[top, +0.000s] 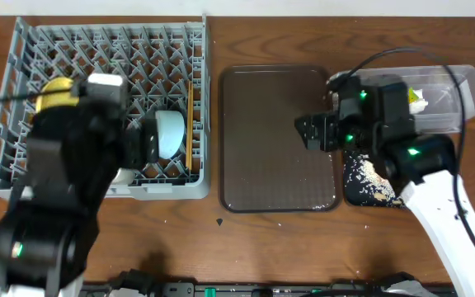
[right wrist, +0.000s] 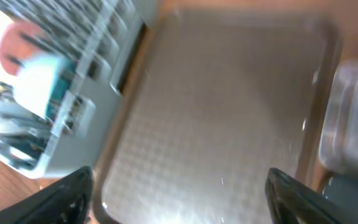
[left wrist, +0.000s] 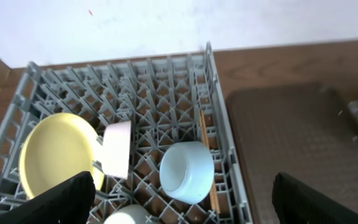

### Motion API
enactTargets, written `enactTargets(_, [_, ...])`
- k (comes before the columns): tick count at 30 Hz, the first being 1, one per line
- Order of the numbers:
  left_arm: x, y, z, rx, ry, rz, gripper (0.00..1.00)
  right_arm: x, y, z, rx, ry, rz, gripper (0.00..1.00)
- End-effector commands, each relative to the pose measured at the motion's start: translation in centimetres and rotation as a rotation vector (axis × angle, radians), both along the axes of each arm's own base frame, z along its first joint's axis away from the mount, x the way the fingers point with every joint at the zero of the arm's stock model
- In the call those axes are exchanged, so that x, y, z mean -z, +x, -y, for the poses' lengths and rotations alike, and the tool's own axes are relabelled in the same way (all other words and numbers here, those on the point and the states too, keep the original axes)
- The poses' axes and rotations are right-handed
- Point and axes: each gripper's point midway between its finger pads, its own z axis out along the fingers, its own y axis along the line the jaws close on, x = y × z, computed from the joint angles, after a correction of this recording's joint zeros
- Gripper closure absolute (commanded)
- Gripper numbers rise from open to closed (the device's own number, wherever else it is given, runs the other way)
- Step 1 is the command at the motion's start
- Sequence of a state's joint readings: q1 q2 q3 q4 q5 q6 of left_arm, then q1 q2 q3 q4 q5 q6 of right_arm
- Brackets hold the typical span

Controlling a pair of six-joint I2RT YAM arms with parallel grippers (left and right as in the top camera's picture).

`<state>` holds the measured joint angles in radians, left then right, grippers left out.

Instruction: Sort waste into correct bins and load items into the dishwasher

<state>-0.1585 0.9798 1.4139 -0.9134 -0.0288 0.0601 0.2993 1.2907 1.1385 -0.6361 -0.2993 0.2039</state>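
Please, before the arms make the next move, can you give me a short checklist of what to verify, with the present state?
1. Left gripper open and empty: ok.
2. Right gripper open and empty: ok.
3. Yellow plate, light blue bowl and chopsticks in the grey rack: ok.
4. Brown tray bare: ok.
5. Rice scraps on the black tray: ok.
6. Clear tub contents: cannot tell, the right arm covers part.

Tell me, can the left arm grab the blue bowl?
Probably yes. The left gripper hangs open above the light blue bowl, and nothing covers it in the grey rack; chopsticks lie close beside it.
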Motion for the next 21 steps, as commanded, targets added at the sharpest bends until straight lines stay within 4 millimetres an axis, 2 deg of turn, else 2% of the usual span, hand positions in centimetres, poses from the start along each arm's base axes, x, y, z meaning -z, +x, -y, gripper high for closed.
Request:
enactTargets(1, [-1.3, -1.5, -0.2, -0.024, -0.048, 0.045, 0.08, -4.5, -0.5, -0.7, -0.037, 0.031, 0.13, 0.01])
enactTargets(4, [-1.9, -2.1, -0.3, -0.023, -0.051, 0.068, 0.08, -5.5, -0.6, -1.0, -0.027, 0.061, 0.153, 0.01])
enactTargets(10, [-1.8, -2.2, -0.3, -0.023, -0.051, 0.066, 0.08, -5.5, -1.1, -1.7, 0.014, 0.163, 0.073, 0.01])
enactTargets(16, [-1.7, -2.1, -0.3, -0.024, -0.05, 0.063, 0.08, -4.4, -1.8, -0.8, -0.029, 0.073, 0.071, 0.01])
enactTargets(19, [-1.7, -2.1, -0.3, -0.023, -0.051, 0.063, 0.08, -6.2, -1.9, -0.1, -0.067, 0.044, 0.173, 0.01])
enactTargets(21, [-1.7, -2.1, -0.3, -0.023, -0.051, 0.063, 0.08, -8.8, -2.7, 1.0, -0.086, 0.018, 0.292, 0.01])
